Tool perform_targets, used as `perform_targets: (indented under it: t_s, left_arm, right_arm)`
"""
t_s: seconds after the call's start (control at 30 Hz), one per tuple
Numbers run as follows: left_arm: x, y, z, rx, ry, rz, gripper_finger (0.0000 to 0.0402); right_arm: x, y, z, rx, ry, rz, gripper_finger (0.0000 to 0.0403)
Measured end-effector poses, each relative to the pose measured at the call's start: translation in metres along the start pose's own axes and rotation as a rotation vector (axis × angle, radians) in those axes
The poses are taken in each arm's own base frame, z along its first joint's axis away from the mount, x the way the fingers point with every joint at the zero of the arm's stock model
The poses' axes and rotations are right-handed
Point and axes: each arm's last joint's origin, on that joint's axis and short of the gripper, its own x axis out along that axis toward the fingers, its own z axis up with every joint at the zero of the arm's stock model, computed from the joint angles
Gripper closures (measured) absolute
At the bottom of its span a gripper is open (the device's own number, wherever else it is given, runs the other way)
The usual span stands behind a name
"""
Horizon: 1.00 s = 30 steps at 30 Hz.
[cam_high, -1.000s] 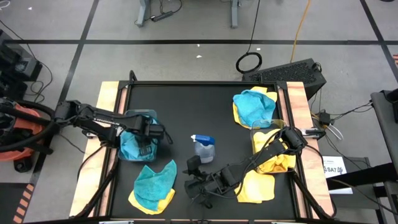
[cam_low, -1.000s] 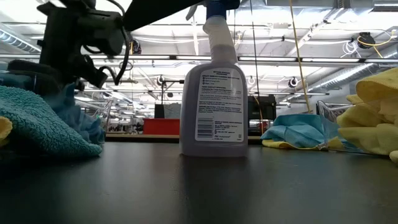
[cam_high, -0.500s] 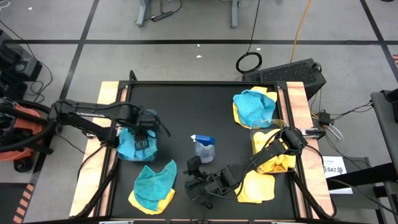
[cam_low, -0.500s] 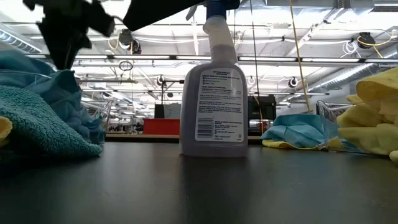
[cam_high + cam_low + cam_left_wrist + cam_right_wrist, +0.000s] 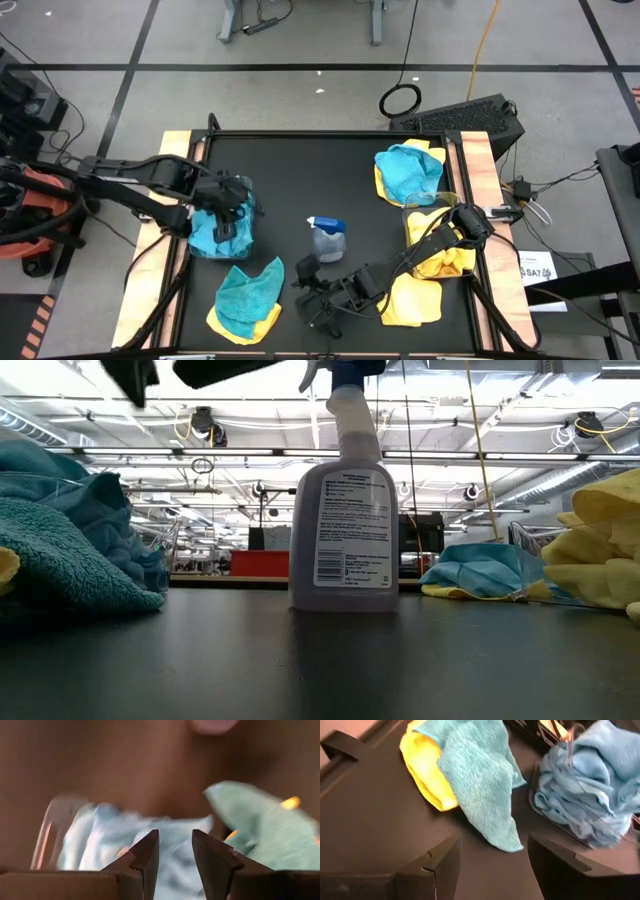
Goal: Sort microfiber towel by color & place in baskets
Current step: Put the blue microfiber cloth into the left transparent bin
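Left hand (image 5: 232, 196) raised; left basket (image 5: 205, 237) towel-hidden.

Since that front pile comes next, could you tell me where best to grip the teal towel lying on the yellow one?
Probably pinch the teal towel from above at its raised pointed corner, which sticks clear of the yellow towel underneath, so only teal lifts.

The left arm reaches in from the table's left edge, elbow bent. The left gripper (image 5: 233, 196) hangs over the left-centre, fingers (image 5: 146, 856) slightly parted and empty. The right arm stretches low from the right edge along the front edge. The right gripper (image 5: 313, 295) lies near the front centre, jaws apart, empty.
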Motion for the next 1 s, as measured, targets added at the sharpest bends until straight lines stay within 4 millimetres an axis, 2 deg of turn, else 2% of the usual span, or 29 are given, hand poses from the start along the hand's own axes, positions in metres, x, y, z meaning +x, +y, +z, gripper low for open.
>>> perform_targets:
  t_s: [0.17, 0.4, 0.6, 0.83, 1.0]
  left_arm:
    - [-0.01, -0.025, 0.007, 0.117, -0.181, -0.121, 0.0278]
    - [-0.011, -0.057, 0.008, 0.237, -0.288, -0.207, 0.0278]
    - [0.003, -0.083, 0.005, 0.29, -0.278, -0.2, 0.0278]
    - [0.023, -0.114, -0.004, 0.358, -0.194, -0.197, 0.0278]
    - [0.027, -0.126, -0.013, 0.363, -0.169, -0.2, 0.0278]
  right_arm:
    - [0.0, 0.001, 0.006, -0.02, -0.071, 0.073, 0.0188]
    - [-0.001, 0.003, 0.012, -0.037, -0.157, 0.17, 0.0188]
    - [0.001, 0.003, 0.017, -0.017, -0.217, 0.184, 0.0188]
    - [0.026, 0.017, 0.012, -0.022, -0.262, 0.218, 0.0188]
    - [0.032, 0.018, 0.014, -0.037, -0.322, 0.197, 0.0188]
